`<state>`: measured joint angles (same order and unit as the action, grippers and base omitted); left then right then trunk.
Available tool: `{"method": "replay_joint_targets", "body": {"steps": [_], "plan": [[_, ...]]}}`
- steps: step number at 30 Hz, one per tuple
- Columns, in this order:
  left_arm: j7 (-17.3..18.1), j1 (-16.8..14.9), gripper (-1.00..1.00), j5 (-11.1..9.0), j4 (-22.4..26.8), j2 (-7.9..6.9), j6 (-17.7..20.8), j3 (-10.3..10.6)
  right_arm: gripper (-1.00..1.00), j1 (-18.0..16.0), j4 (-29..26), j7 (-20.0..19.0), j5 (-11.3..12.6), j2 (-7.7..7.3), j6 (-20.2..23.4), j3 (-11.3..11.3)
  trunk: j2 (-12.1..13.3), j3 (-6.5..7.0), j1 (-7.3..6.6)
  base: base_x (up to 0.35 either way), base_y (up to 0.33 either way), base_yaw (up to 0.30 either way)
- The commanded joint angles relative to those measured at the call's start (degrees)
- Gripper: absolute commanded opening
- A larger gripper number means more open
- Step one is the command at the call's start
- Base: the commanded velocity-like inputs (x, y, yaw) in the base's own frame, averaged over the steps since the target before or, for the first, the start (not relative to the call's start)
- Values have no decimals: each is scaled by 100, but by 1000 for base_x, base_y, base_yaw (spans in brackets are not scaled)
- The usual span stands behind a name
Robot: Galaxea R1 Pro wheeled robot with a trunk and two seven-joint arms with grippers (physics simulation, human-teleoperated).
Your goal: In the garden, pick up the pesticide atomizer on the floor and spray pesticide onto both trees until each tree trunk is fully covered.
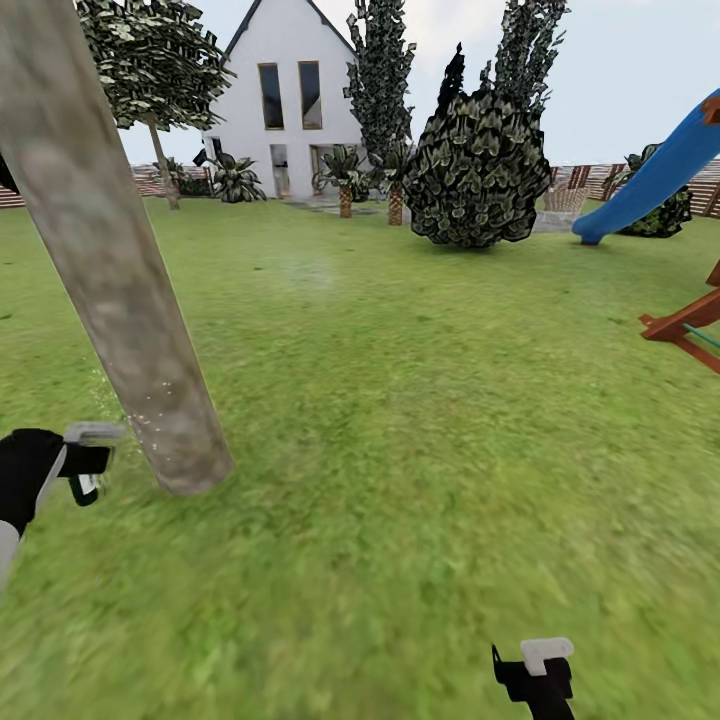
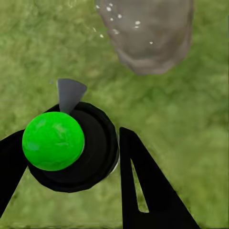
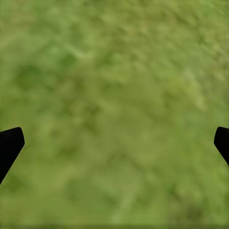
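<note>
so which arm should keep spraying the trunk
Left. Its gripper holds the atomizer close beside the trunk, where white droplets show. The right gripper is open over bare grass, away from the trunk.

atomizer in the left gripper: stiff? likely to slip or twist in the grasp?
Probably rigid: the atomizer looks like hard, moulded plastic. Its round glossy body might twist between the left gripper's fingers. Likely light, since it is held out towards the tree trunk.

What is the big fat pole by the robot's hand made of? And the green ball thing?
The tree trunk looks like smooth bark: matte, mottled grey-tan, flecked with white droplets. The atomizer in the left gripper looks like plastic: a glossy green dome on a black body.
</note>
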<state>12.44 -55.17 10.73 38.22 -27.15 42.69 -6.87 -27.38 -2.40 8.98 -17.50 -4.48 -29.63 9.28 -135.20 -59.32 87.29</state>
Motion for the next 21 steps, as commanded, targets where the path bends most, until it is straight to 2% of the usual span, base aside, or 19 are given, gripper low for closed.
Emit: {"method": "replay_joint_targets", "body": {"steps": [1,3,5,10,17,20,21], "plan": [[59,22,-100,71,-2,-86,31,-19,100,-4,5,25,-61,2,-17,39,-2,-5,-1,0,0,0],[71,59,-100,123,-34,-192,36,-17,100,-4,3,27,-61,1,-17,39,-2,-5,-1,0,0,0],[74,76,-100,133,-51,-215,31,-12,100,-4,3,31,-61,6,-17,39,-2,-5,-1,0,0,59],[73,87,-100,149,6,-171,36,-15,100,-4,3,33,-61,9,-17,39,-2,-5,-1,20,0,225],[62,91,-100,142,-11,-158,38,-42,100,-4,3,32,-61,9,-17,39,-2,-5,-1,292,91,22],[57,94,-100,139,-44,-141,38,-40,100,-4,3,34,-61,9,-17,39,-2,-5,-1,71,32,99],[57,97,-100,136,-49,-76,33,-40,100,-4,3,34,-61,9,-17,39,-2,-5,-1,13,6,239]]}}
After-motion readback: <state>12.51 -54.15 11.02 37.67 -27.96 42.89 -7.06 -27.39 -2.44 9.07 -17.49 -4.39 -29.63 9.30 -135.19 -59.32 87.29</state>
